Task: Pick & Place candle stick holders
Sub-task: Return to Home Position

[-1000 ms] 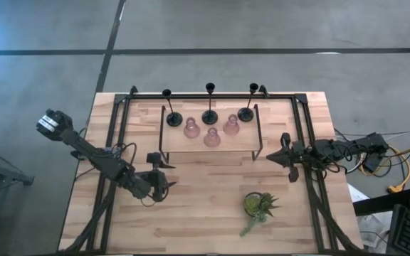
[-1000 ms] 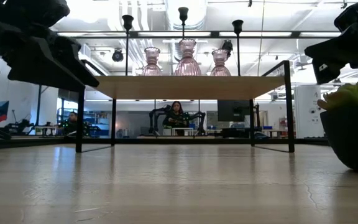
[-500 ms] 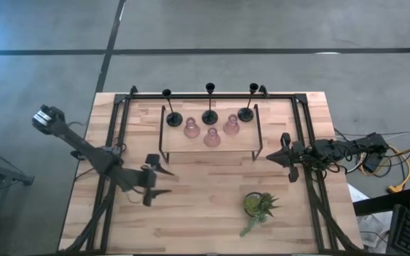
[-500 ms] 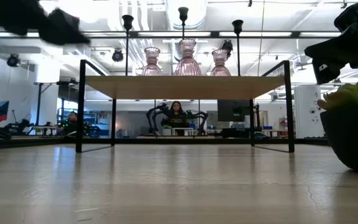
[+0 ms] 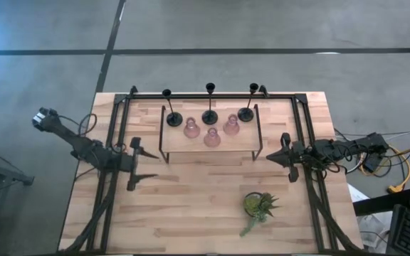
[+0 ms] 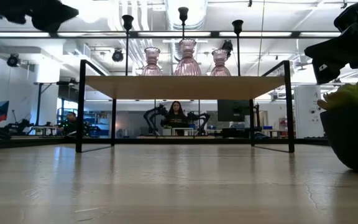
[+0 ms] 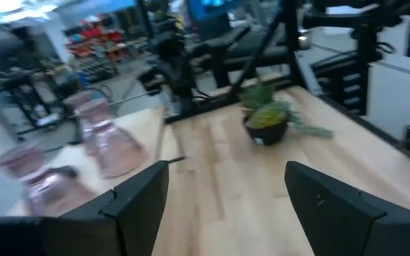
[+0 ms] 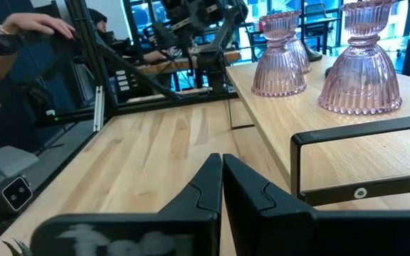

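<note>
Three black candle stick holders [image 5: 210,107] and three pink glass holders [image 5: 211,136] stand on their bases on a raised wooden shelf [image 5: 191,146] at the table's far middle. They also show in the low view [image 6: 187,57]. My left gripper [image 5: 151,167] is open and empty, in the air left of the shelf's near corner, pointing toward the table's right. Its wrist view [image 7: 226,192] shows three pink holders [image 7: 109,139] at the left. My right gripper [image 5: 269,158] is shut and empty, right of the shelf, pointing left; it also shows in its wrist view [image 8: 221,162].
A green spiky potted plant [image 5: 258,206] stands at the near right and fills the low view's right edge [image 6: 353,134]. The shelf's black frame legs [image 6: 79,106] stand on the table. Black rails [image 5: 112,135] run along both table sides. A person's hands [image 8: 27,25] show beyond the table.
My left gripper has risen and drawn back toward the table's left and far side, turning so that its fingers point toward the right edge. The holders have stayed in place.
</note>
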You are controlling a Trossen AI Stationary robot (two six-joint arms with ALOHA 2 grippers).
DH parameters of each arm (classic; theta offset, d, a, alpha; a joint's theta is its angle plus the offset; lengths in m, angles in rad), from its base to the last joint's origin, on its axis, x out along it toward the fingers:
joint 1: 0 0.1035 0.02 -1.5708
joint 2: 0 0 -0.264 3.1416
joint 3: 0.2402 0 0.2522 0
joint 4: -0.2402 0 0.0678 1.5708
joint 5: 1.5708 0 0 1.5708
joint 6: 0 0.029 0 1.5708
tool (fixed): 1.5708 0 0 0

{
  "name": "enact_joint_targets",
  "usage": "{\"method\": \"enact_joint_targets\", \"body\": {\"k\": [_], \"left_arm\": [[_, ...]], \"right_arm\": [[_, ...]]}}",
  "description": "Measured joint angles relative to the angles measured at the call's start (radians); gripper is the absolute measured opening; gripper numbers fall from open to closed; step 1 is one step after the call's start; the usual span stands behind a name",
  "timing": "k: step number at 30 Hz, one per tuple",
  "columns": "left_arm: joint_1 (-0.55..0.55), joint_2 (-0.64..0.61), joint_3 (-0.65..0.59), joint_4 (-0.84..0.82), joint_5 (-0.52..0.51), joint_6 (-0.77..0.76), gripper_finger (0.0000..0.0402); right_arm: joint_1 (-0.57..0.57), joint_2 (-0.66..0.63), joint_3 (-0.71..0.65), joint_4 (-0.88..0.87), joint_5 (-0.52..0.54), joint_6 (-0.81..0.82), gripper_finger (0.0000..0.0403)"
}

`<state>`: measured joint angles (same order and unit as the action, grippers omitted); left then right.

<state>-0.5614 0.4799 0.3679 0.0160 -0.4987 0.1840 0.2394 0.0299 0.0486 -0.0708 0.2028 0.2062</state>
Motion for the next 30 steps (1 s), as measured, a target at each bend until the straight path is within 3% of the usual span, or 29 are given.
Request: {"method": "enact_joint_targets", "body": {"k": [9,15,23,30], "left_arm": [[0.202,-0.209,-0.115,0.01,0.027,0.015,0.0284],[0.307,-0.322,-0.182,0.006,0.14,0.003,0.0285],[0.355,-0.476,-0.274,0.004,0.221,0.003,0.0285],[0.366,-0.48,-0.335,-0.014,0.232,0.016,0.0284]], "right_arm": [[0.0,0.0,0.0,0.0,0.0,0.0,0.0008],[0.0,0.0,0.0,0.0,0.0,0.0,0.0008],[0.0,0.002,0.0,0.0,0.001,0.0,0.0008],[0.0,0.005,0.0,0.0,0.0,0.0,0.0008]]}}
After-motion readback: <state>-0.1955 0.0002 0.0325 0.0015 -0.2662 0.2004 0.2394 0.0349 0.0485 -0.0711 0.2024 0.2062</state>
